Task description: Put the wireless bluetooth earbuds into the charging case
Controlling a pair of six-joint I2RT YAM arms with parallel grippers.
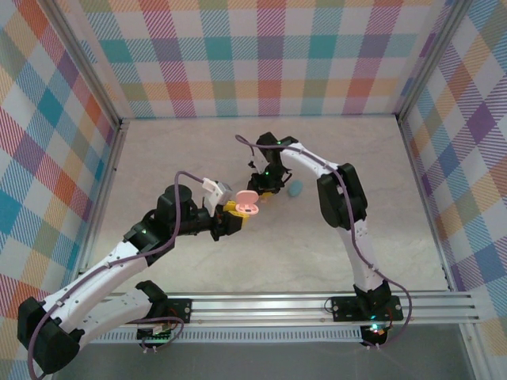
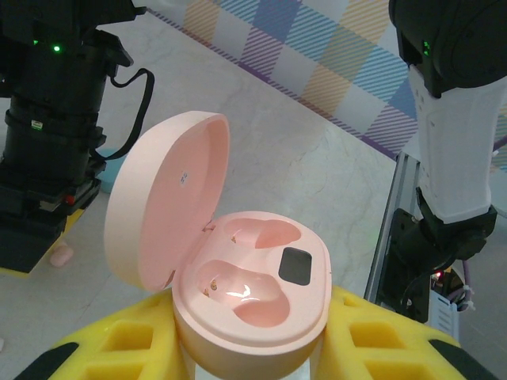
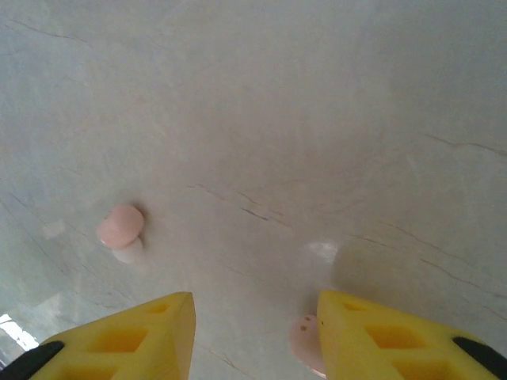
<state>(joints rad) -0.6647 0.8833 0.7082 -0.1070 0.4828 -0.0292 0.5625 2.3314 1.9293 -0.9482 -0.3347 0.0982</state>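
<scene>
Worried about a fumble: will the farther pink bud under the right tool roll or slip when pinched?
The bud looks rounded and smooth, so it may roll or squirt free. Tiny, so likely light, skidding easily on the flat table.

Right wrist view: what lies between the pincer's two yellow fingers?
One pale pink earbud, beside one finger; otherwise bare tabletop. The right wrist view shows it.

Robot test cell in a laboratory. A pale marbled tabletop (image 1: 182, 158) lies beneath the left gripper (image 1: 238, 212) and right gripper (image 1: 265, 184). Pastel checked panels (image 1: 261, 55) wall it in beyond them and on either side. Bare metal frame posts (image 1: 432, 63) edge the panels. A slotted aluminium rail (image 1: 269, 304), on the near side of the grippers, carries both arm bases (image 1: 368, 305).
</scene>
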